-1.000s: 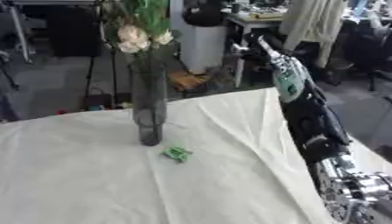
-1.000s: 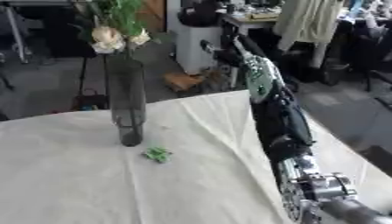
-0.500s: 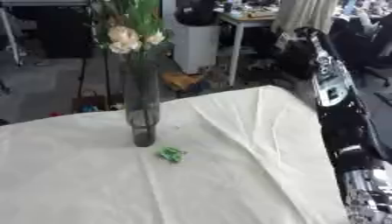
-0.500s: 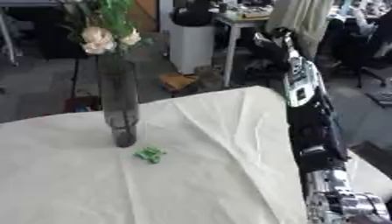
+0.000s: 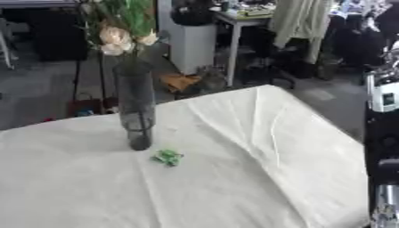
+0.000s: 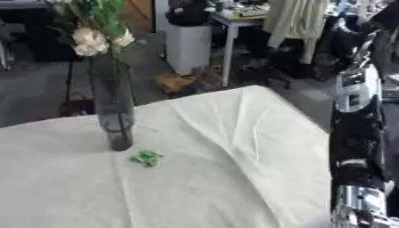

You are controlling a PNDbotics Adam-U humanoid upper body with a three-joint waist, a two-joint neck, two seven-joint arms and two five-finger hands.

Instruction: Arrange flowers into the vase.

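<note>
Cream flowers (image 5: 117, 38) stand in the dark glass vase (image 5: 136, 107), far left on the white cloth (image 5: 257, 147). A green scrap (image 5: 168, 156) lies just beside its base. Right arm (image 6: 355, 133) at the right edge; the hand shows, but finger state cannot be told. Arranging appears complete; next, judge whether the scrap needs collecting.

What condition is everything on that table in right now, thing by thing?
vase: upright on the cloth, holding flowers.
flowers: standing in the vase, pale blooms up.
green scrap: lying loose beside the vase's base.
tablecloth: spread out, creased.
right arm: at the table's right edge, hand in view.
</note>
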